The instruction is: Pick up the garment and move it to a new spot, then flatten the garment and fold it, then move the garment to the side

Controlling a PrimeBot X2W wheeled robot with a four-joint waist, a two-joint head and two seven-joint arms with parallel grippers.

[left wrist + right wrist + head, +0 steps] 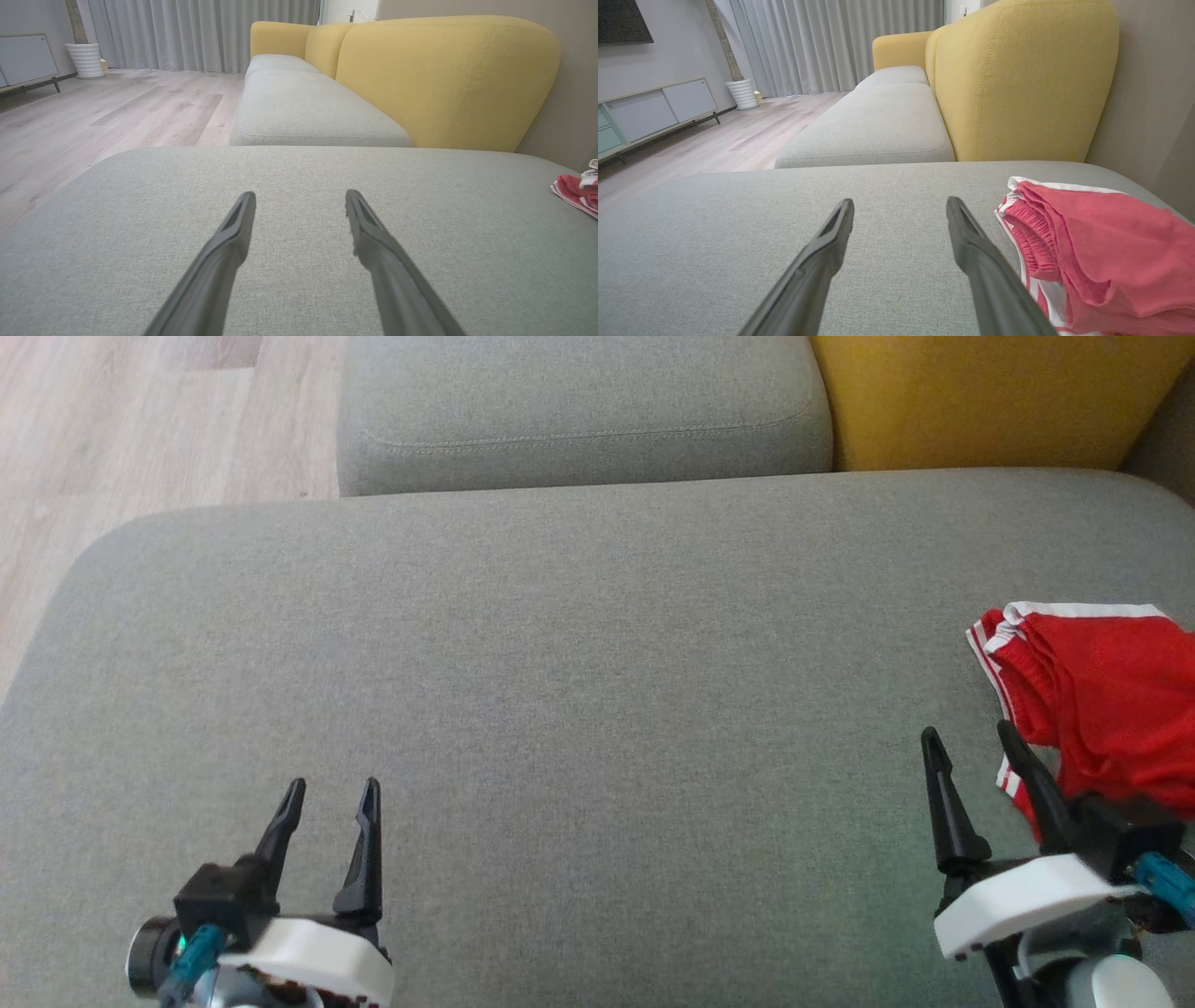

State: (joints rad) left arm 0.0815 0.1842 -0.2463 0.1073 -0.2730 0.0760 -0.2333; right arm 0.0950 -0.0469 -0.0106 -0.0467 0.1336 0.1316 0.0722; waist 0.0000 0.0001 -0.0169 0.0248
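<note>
Closest to the head camera are the two grippers, both low over the wide grey seat cushion [579, 691] of a sofa. The left gripper [334, 786] is at the lower left, its two dark fingers spread apart with only bare fabric between them, and it holds nothing. The right gripper [968, 730] is at the lower right, its jaws also spread wide and empty. The garment, a pair of red shorts [1111, 709] with white stripes along the side and a white hem, lies in a folded bundle on the far right part of the same cushion, partly cut by the right edge of the head view. The outer finger of the right gripper is just beside the striped edge of the shorts; in the head view it overlaps the cloth, and in the right wrist view the cloth is close to the right of this finger, but I cannot tell if they touch. The left gripper is well apart from the shorts, and most of the cushion lies between them. Behind this cushion there is a second grey seat cushion [579, 411], with the yellow backrest [990, 392] to its right. At the upper left is the light wooden floor [140, 429], and the left wrist view shows grey curtains [187, 32] and a white ribbed planter [86, 58] far behind
</note>
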